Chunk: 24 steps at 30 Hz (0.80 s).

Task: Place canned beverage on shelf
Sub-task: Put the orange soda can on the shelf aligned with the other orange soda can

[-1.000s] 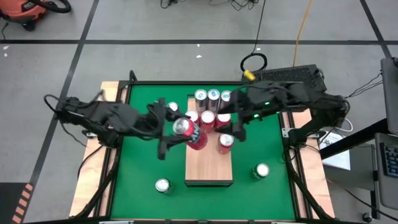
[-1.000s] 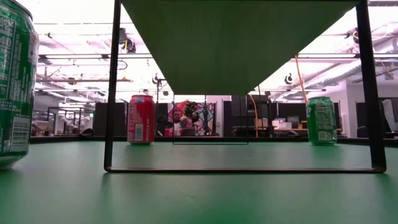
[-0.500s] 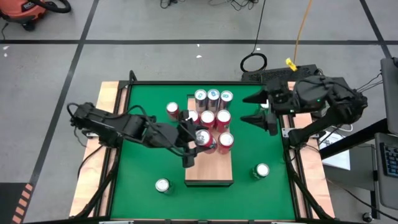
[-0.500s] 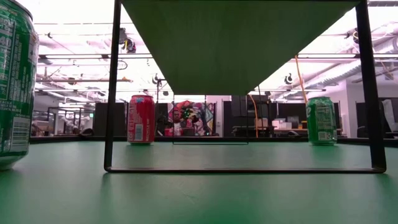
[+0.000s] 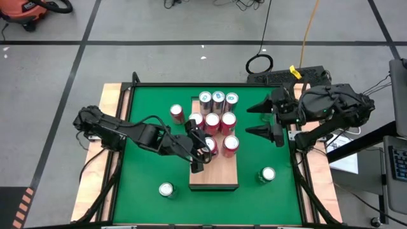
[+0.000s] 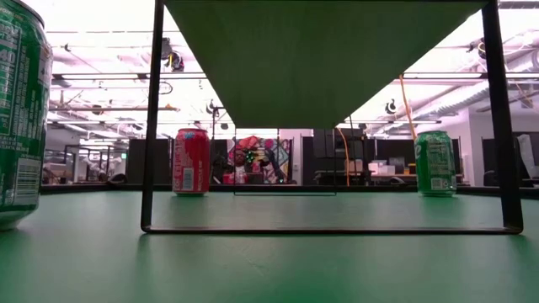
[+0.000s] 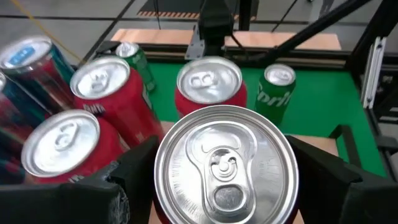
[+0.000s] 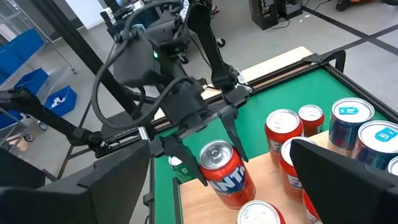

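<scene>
The shelf point(image 5: 214, 176) is a pale wooden block standing in the middle of the green table; the low view shows its underside point(image 6: 320, 59) on a black frame. Several upright cans stand on its far half, among them a red one point(image 5: 230, 145). My left gripper point(image 5: 202, 147) reaches over the shelf's left side, shut on a red canned beverage point(image 5: 208, 145), whose silver top point(image 7: 227, 165) fills the left wrist view. My right gripper point(image 5: 248, 119) hangs open and holding nothing near the table's right edge. My left gripper pinches the red can's side wall point(image 8: 217, 171) just below the rim, one finger point(image 7: 134, 174) on each side. The fingers come from the table's left, slanting down. The can is tilted a little over the shelf's wood; I cannot tell whether its base touches.
A red can point(image 5: 177, 113) stands on the table left of the shelf, also in the low view point(image 6: 191, 162). Green cans stand at the near left point(image 5: 166, 189) and near right point(image 5: 268, 173). The shelf's near half is bare wood.
My left gripper has come down and toward the table's right and near edge with the red can, which was tipped steeply and now stands nearly upright over the shelf. My right arm has drawn back from over the shelf's cans toward the table's right edge, staying open.
</scene>
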{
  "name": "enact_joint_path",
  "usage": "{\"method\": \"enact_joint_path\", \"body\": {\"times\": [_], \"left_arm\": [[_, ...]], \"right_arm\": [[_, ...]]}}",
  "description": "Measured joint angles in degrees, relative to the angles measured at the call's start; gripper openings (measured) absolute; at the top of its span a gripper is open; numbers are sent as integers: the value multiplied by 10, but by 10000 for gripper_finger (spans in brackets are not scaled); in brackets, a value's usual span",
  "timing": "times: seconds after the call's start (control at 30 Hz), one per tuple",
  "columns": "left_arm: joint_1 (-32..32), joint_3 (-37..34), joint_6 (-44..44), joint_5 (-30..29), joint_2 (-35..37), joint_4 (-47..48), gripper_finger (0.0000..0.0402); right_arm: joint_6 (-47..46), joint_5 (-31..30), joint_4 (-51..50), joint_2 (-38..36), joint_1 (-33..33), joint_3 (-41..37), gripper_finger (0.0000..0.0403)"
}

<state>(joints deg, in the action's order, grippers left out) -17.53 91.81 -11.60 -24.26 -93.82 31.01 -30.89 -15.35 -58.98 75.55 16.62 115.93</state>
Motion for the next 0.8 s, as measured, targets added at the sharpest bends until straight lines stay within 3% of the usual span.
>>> {"method": "enact_joint_path", "body": {"times": [0.27, 0.8], "left_arm": [[9, -40, 0, -3, 0, -28, 285], [32, -41, 2, 15, -24, -37, 296]], "right_arm": [[0, 0, 0, 0, 0, 0, 377], [-4, -13, 0, 0, 0, 0, 377]]}}
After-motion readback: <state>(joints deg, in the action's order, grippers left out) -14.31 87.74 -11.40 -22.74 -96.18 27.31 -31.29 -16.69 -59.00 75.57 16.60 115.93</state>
